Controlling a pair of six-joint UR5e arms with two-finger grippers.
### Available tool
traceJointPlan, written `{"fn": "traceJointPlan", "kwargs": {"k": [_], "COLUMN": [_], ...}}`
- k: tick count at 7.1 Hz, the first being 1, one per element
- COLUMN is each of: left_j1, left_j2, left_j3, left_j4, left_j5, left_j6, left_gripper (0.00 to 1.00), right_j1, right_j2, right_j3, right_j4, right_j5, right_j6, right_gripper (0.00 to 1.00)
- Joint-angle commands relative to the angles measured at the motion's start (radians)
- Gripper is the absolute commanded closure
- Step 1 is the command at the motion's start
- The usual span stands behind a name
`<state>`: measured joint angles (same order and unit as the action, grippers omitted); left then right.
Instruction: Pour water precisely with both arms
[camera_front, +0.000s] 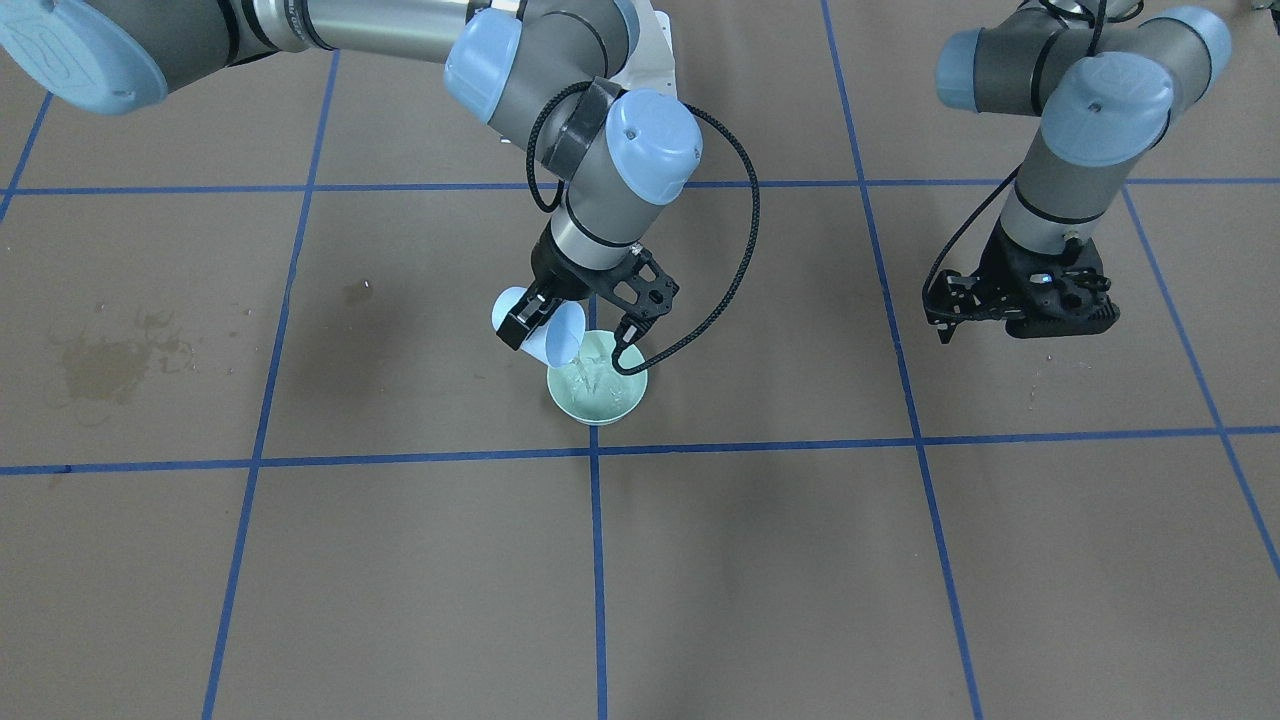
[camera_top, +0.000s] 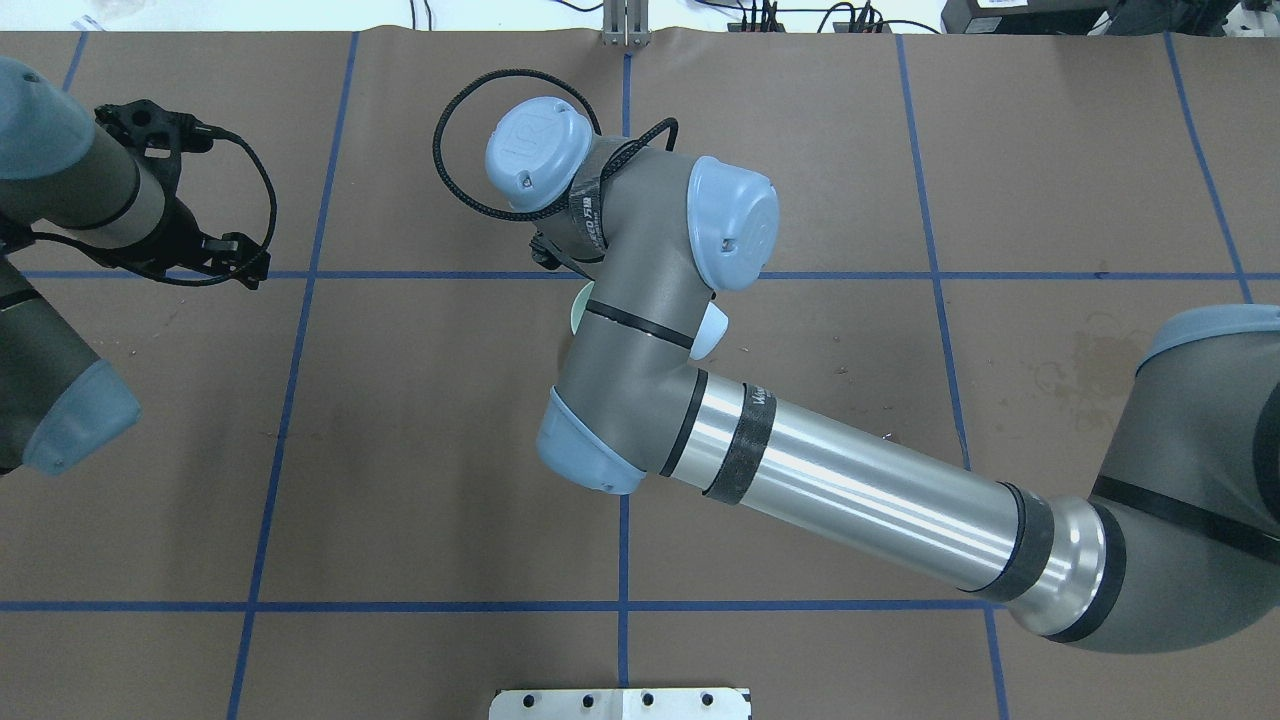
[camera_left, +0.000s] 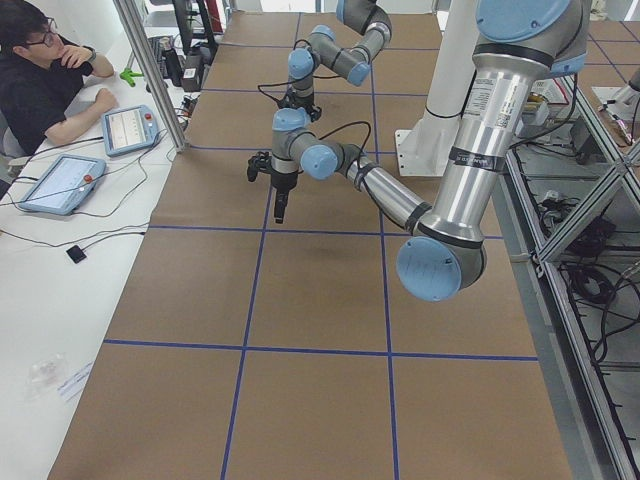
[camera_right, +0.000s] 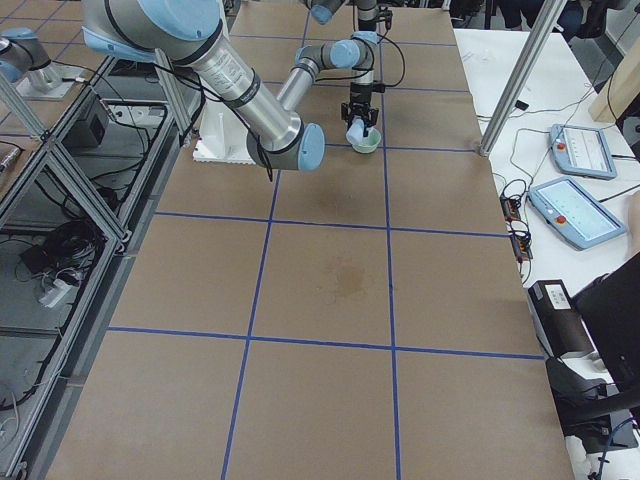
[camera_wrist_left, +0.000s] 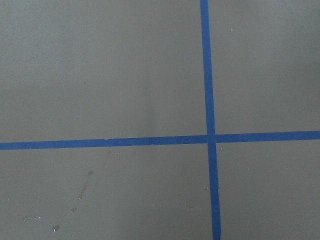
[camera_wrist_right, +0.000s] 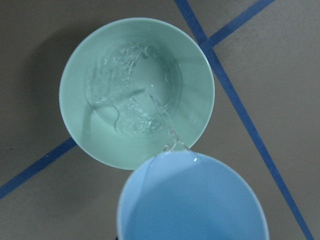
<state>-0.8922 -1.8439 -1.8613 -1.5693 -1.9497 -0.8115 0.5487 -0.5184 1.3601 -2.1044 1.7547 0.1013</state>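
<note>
R claw pinches a pale blue cup, tipped w/ its lip over a green bowl. A thin stream of water runs off the lip & pools, rippled, in the bowl's bottom. Bowl sits on the brown table, at a crossing of blue tape lines. L claw hangs well apart over the table, fingers spread, empty
</note>
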Motion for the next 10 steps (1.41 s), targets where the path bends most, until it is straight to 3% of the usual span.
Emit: {"fn": "traceJointPlan", "kwargs": {"k": [1, 5, 7, 9, 10], "left_j1": [0.001, 0.001, 0.001, -0.001, -0.001], "left_j2": [0.0, 0.0, -0.002, -0.003, -0.005], "left_j3": [0.001, 0.002, 0.002, 0.002, 0.002], "left_j4": [0.0, 0.0, 0.0, 0.0, 0.0], "left_j5": [0.0, 0.0, 0.0, 0.0, 0.0], "left_j6": [0.0, -0.002, -0.012, -0.014, -0.015], "left_gripper": [0.0, 0.0, 0.0, 0.0, 0.0], "right_j1": [-0.001, -0.004, -0.004, -0.001, 0.004], "right_j2": [0.001, 0.003, -0.056, -0.184, -0.199], "right_j3": [-0.001, 0.011, 0.031, 0.196, 0.27], "right_j4": [-0.034, -0.022, 0.146, 0.303, 0.311], "right_j5": [-0.009, -0.017, -0.015, -0.008, -0.004], "right_j6": [-0.026, -0.014, 0.029, 0.092, 0.15], "right_gripper": [1.0, 1.0, 1.0, 1.0, 1.0]}}
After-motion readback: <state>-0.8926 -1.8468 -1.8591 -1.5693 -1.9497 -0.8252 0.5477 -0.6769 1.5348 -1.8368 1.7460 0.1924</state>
